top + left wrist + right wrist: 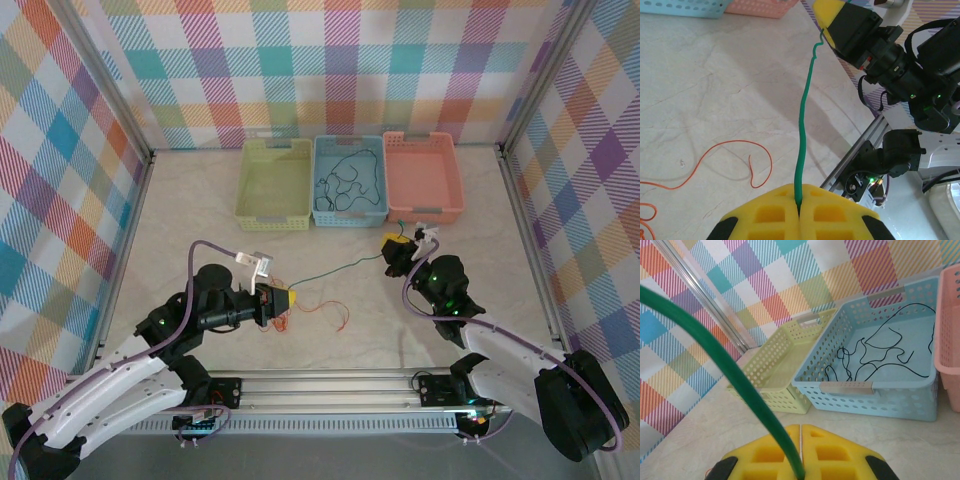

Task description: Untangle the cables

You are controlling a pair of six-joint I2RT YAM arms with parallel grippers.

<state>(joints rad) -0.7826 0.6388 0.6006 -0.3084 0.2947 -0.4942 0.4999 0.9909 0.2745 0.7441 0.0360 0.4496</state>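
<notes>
Landmark: blue basket (pixel 350 217), the middle one of three in a row against the far wall.

- Black cables (pixel 345 180) lay in loose loops on the floor of the blue basket, inside its rim.
- Yellow-green basket (pixel 272 218) sat against its left side and pink basket (pixel 425 213) against its right, walls touching or nearly so.
- Right gripper (pixel 397 243) sat just off the blue basket's near right corner, its yellow pads together, clamped on one end of the green cable (pixel 335 268).
- The green cable ran from there away from the basket's near edge, down and left, in a nearly straight line over the table (pixel 200 220).
- Left gripper (pixel 283 297) was well clear of the basket's near left corner, pads pressed together on the cable's other end.
- Orange cable (pixel 320 310) curled loose on the table by the left gripper, on the side farther from the basket.
- Bare tabletop lay open between the basket's near edge and the stretched cable.
</notes>
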